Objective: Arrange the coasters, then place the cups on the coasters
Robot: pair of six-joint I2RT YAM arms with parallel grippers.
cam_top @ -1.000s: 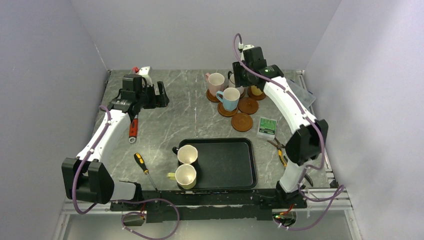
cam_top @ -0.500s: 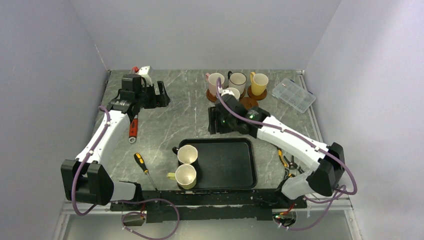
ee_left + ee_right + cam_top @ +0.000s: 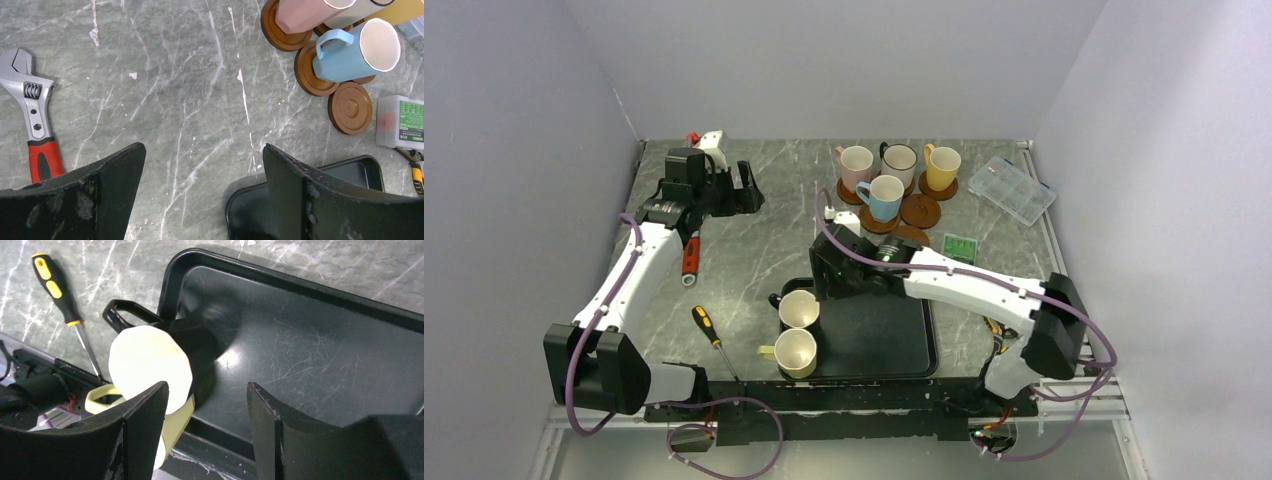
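Black tray [image 3: 894, 335], two cups [image 3: 795, 352] standing at its left end; right gripper [image 3: 206, 386], held parted and empty just beside the dark-handled cup [image 3: 150, 365], over which it is judged due to be centred and closed; left gripper [image 3: 203, 146], spread wide, nothing held; bare coaster [image 3: 350, 107], reserved as destination.

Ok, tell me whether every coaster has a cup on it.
No, the coaster beside the blue cup lies bare in the top view, with nothing on it.
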